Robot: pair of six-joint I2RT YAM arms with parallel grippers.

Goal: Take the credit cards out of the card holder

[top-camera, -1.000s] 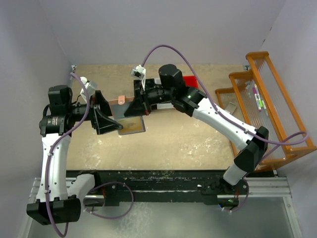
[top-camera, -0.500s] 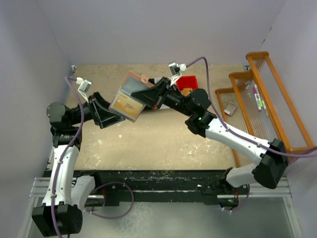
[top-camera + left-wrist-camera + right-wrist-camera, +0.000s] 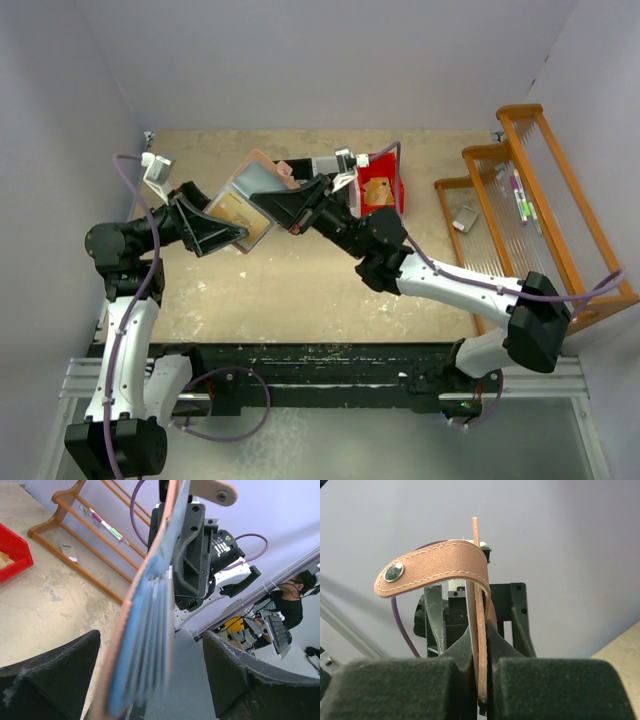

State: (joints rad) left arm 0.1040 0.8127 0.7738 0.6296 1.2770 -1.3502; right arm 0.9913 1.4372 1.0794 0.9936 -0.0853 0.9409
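Note:
The card holder [image 3: 252,196] hangs in the air over the left middle of the table, opened and tilted, salmon-pink outside and blue-grey inside. My right gripper [image 3: 292,208] is shut on one leaf of it; in the right wrist view the jaws [image 3: 481,680] pinch the thin pink leaf and the snap tab [image 3: 430,567] curls over to the left. My left gripper [image 3: 150,680] is open, its fingers [image 3: 50,680] on either side of the holder's lower edge [image 3: 145,630] without touching it. Blurred grey-blue layers, slots or card edges, show there edge-on. A gold card shows in the holder's clear pocket.
A red bin [image 3: 381,186] with something tan inside stands behind the right gripper. A wooden rack [image 3: 545,215] with pens fills the right side, with a small grey object [image 3: 465,216] on its low shelf. Walls close in on the left and at the back.
The holder has been lifted a little higher and tilted up to the left by the right gripper. The left gripper has risen slightly, its open fingers now around the holder's lower edge.

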